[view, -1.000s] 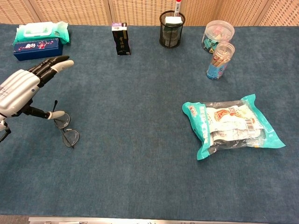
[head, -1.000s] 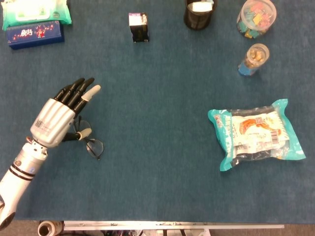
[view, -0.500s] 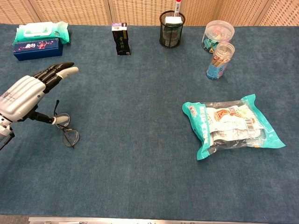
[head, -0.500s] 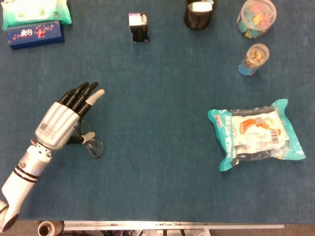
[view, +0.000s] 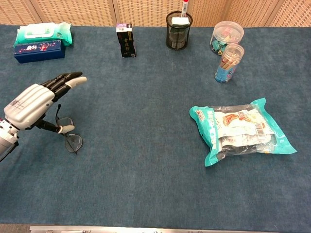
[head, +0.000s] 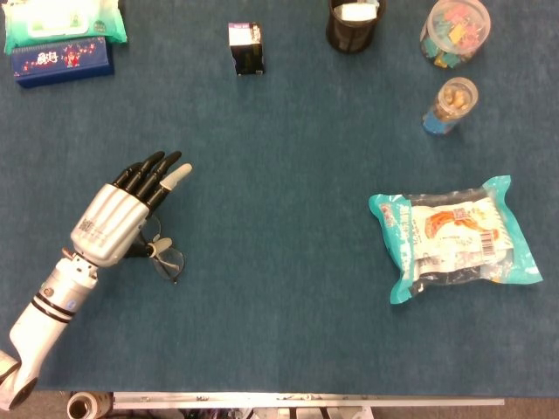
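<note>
Left hand over the eyeglasses

The left hand [head: 118, 218] has come down over the eyeglasses [view: 71, 137], fingers straight and apart, gripping nothing, thumb tip at the frame. Beyond, well right, the snack bag [head: 456, 236] lies unmoved.

Thin dark-framed glasses [head: 162, 256] lie flat on the bench under my left hand [head: 118, 218], lenses toward five o'clock.

Silver-backed left hand [head: 112, 221] with black fingers, pale tips, white black-banded forearm.
</note>
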`<control>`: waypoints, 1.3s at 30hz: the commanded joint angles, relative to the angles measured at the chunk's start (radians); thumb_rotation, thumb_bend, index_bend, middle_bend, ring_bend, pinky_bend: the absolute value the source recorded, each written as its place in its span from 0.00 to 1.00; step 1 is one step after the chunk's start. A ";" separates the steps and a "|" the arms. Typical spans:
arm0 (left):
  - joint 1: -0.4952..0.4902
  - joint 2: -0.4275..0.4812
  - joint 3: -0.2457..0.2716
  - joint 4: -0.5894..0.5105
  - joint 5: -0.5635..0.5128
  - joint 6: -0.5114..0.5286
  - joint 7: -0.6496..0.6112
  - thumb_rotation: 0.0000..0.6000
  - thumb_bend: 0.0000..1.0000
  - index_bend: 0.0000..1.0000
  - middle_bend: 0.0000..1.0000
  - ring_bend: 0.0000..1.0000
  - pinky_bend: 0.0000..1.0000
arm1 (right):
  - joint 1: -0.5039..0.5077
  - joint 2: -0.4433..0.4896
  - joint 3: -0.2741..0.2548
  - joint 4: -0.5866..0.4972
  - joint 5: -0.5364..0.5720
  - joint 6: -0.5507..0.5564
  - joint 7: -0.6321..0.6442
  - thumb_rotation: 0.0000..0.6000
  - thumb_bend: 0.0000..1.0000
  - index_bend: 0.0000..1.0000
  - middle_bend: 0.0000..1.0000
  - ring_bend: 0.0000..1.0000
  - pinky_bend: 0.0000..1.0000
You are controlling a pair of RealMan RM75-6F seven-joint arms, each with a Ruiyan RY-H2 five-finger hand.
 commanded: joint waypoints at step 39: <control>0.020 0.016 0.004 0.058 -0.003 0.030 0.017 1.00 0.00 0.00 0.02 0.02 0.18 | -0.002 0.000 -0.001 -0.004 -0.006 0.005 -0.003 1.00 0.21 0.53 0.43 0.29 0.29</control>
